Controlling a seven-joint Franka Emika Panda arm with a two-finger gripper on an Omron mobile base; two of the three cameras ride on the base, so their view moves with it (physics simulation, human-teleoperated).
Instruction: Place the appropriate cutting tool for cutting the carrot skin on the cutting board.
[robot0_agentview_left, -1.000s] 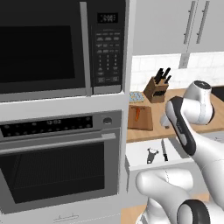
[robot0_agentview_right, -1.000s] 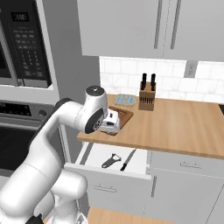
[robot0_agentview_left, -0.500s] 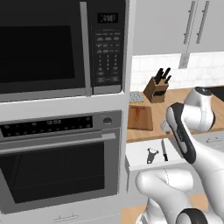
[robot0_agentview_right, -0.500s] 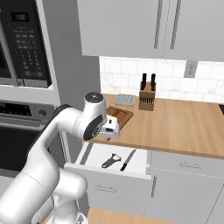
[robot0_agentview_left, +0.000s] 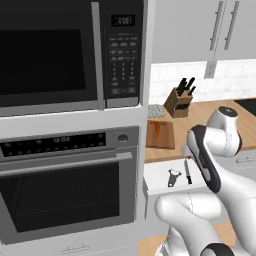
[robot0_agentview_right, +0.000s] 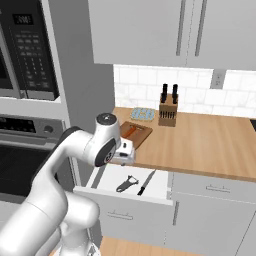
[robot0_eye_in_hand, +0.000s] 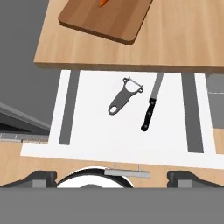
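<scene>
The dark grey peeler (robot0_eye_in_hand: 124, 96) lies flat in the open white drawer (robot0_eye_in_hand: 87, 131), its forked head toward the counter; it also shows as the peeler (robot0_agentview_left: 173, 176) (robot0_agentview_right: 127, 183). The brown cutting board (robot0_eye_in_hand: 105, 17) (robot0_agentview_left: 160, 135) (robot0_agentview_right: 137, 131) rests on the counter above the drawer, with the small orange carrot (robot0_agentview_left: 157, 129) (robot0_agentview_right: 131, 131) on it. My gripper (robot0_eye_in_hand: 111, 177) (robot0_agentview_right: 125, 154) hangs above the drawer's front, open, fingertips (robot0_eye_in_hand: 41, 177) wide apart and empty. The peeler lies ahead of them, untouched.
A black-handled knife (robot0_eye_in_hand: 151, 109) (robot0_agentview_right: 146, 182) lies beside the peeler on its right in the hand view. A wooden knife block (robot0_agentview_right: 169, 107) and a blue-patterned item (robot0_agentview_right: 144, 114) stand at the counter's back. The oven (robot0_agentview_left: 70, 190) and microwave (robot0_agentview_left: 50, 55) fill the left.
The arm has dropped a little, bringing the hand down from counter height toward the open drawer. The peeler, knife, board and carrot have stayed put.
</scene>
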